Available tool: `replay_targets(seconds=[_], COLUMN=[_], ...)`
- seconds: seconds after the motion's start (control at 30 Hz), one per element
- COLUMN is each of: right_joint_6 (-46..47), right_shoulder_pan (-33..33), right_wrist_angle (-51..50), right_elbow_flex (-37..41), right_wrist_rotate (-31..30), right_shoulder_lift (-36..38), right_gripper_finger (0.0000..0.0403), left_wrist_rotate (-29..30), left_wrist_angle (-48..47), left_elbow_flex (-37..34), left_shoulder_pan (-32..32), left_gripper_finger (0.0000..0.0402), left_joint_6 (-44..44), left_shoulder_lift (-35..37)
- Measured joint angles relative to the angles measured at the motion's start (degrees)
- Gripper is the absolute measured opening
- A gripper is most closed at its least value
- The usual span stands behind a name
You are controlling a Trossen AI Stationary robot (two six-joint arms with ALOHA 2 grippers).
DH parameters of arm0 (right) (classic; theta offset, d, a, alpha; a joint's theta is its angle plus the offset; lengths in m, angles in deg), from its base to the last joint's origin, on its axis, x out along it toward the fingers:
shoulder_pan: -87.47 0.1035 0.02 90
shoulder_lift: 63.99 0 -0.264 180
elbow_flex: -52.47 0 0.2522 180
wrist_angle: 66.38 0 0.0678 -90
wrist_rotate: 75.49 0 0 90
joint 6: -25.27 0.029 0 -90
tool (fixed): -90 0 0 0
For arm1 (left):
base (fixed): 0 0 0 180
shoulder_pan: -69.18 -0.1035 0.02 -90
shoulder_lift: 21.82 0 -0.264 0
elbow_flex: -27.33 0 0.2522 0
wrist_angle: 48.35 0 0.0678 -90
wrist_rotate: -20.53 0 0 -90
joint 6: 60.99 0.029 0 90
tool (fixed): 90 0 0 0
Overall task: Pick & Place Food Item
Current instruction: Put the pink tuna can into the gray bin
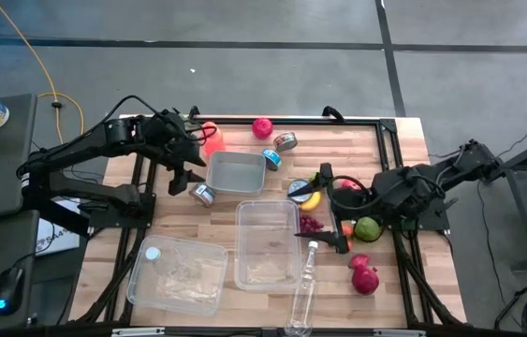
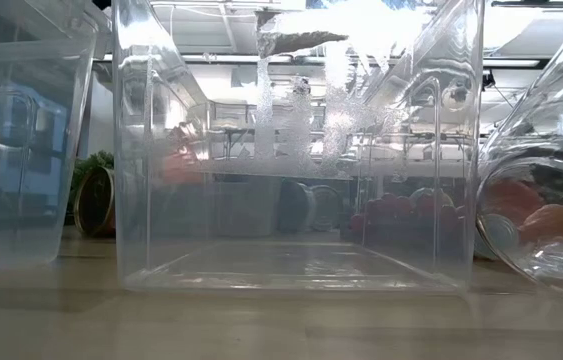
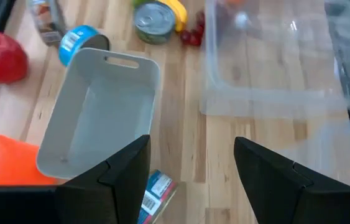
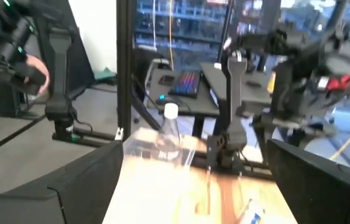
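Food lies across the wooden table: a red fruit [image 1: 261,127] at the far edge, a banana [image 1: 312,199] beside a tin [image 1: 299,189], dark grapes [image 1: 311,224], a green apple [image 1: 367,227] and red fruit [image 1: 363,274] near the right edge. My right gripper [image 1: 329,211] hovers open above the grapes and banana, its fingers [image 4: 69,186] wide apart and level, nothing between them. My left gripper [image 1: 183,176] hangs open over a tin [image 3: 157,190] at the left side of the grey bin [image 3: 100,109], touching nothing.
Two clear tubs [image 1: 266,243] [image 1: 179,273] stand toward the near edge, with a clear bottle [image 1: 303,290] lying beside them. Tins [image 1: 285,141] [image 1: 271,158] and an orange object [image 1: 212,139] sit around the grey bin. Bare wood shows at the far right corner [image 1: 399,140].
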State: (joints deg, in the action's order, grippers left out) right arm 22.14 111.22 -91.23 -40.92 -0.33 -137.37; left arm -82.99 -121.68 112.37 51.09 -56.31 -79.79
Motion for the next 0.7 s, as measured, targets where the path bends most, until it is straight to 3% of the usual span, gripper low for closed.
replay_targets(seconds=[0.1,0.5,0.7], right_joint_6=[1.73,1.88,1.88], right_shoulder_pan=[-0.31,-0.29,-0.29], right_wrist_angle=[-1.47,-2.57,-2.56], right_elbow_flex=[0.0,0.0,0.0], right_wrist_rotate=[0.0,0.01,0.01], right_shoulder_lift=[0.0,-0.01,-0.01], right_gripper_finger=[0.0382,0.0382,0.0382], left_wrist_rotate=[3.11,3.2,5.79], left_wrist_angle=[0.69,0.54,-0.08], left_elbow_flex=[0.0,0.0,0.0], left_shoulder_pan=[0.19,0.39,0.37], left_gripper_finger=[0.0226,0.0227,0.0249], left_joint_6=[-2.95,-6.29,-9.22], left_shoulder_lift=[-0.02,-0.02,-0.2])
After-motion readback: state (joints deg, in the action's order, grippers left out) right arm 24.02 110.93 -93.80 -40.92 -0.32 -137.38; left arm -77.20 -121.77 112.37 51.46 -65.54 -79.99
